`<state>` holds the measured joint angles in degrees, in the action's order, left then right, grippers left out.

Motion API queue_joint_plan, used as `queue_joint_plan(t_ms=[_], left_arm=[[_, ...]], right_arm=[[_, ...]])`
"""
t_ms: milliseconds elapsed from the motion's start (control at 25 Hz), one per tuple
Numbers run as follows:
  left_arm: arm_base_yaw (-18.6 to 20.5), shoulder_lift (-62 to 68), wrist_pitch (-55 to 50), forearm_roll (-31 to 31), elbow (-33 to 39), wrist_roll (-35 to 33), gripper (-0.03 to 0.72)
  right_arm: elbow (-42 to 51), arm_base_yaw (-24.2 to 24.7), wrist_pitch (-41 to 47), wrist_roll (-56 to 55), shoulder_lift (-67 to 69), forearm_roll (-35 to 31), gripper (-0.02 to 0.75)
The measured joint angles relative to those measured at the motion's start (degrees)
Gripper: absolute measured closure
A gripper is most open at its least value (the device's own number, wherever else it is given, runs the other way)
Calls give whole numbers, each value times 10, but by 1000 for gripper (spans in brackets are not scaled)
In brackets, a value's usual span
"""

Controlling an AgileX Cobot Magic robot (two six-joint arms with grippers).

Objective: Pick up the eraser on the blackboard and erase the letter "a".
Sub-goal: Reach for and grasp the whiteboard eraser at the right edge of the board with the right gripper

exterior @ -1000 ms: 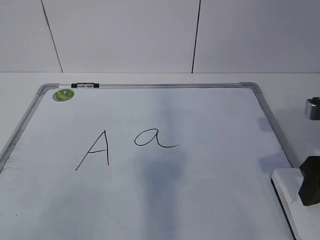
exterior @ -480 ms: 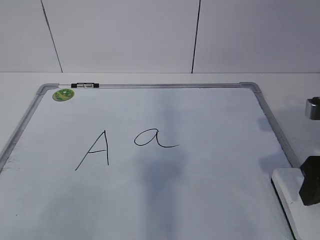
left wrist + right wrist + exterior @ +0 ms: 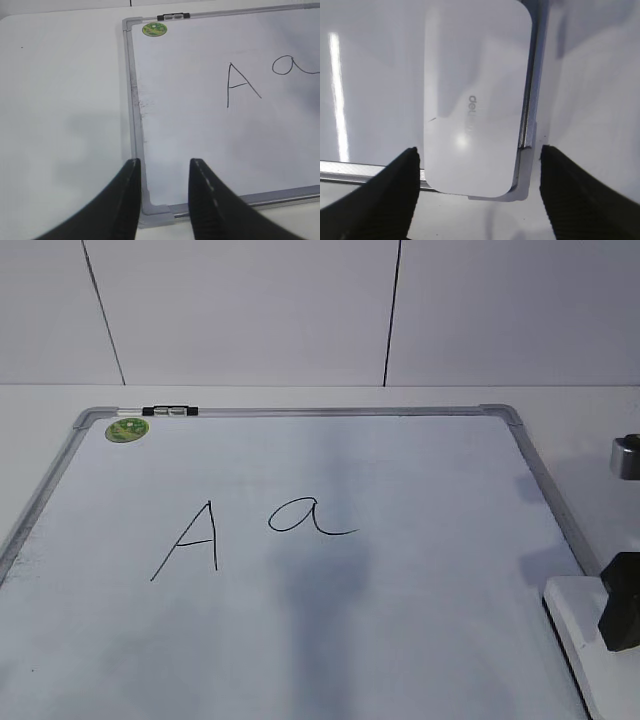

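Note:
The blackboard [image 3: 430, 570] is a white board with a grey frame, lying flat. The letter "a" [image 3: 305, 517] is in thin black marker near its middle, right of a capital "A" [image 3: 192, 540]. The white eraser [image 3: 475, 95] lies on the board's near right corner and also shows in the exterior view [image 3: 572, 635]. My right gripper [image 3: 479, 152] is open, with one finger on each side of the eraser's near end and apart from it. One black finger [image 3: 620, 605] shows at the exterior view's right edge. My left gripper [image 3: 163, 164] is open and empty above the board's near left corner [image 3: 155, 210].
A round green sticker [image 3: 127, 429] and a small black clip [image 3: 170, 411] sit at the board's far left corner. A grey part [image 3: 626, 456] shows at the right edge. The white table [image 3: 60, 110] lies left of the board and a white panelled wall [image 3: 250, 310] stands behind.
My right gripper has stayed still by the eraser. The eraser, board and letters have not moved.

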<state>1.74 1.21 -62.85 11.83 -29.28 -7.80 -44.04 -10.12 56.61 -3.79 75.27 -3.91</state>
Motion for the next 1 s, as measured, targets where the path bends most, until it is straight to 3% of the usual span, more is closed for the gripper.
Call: queue_joint_plan(t_ms=[480, 760, 1000], left_arm=[[0, 216, 55, 69, -44, 0, 358], [0, 383, 61, 79, -75, 0, 255], [0, 504, 82, 81, -130, 0, 234]], right_arm=[[0, 0, 0, 0, 0, 0, 146], [0, 0, 0, 0, 0, 0, 146], [0, 0, 0, 1, 0, 0, 146]])
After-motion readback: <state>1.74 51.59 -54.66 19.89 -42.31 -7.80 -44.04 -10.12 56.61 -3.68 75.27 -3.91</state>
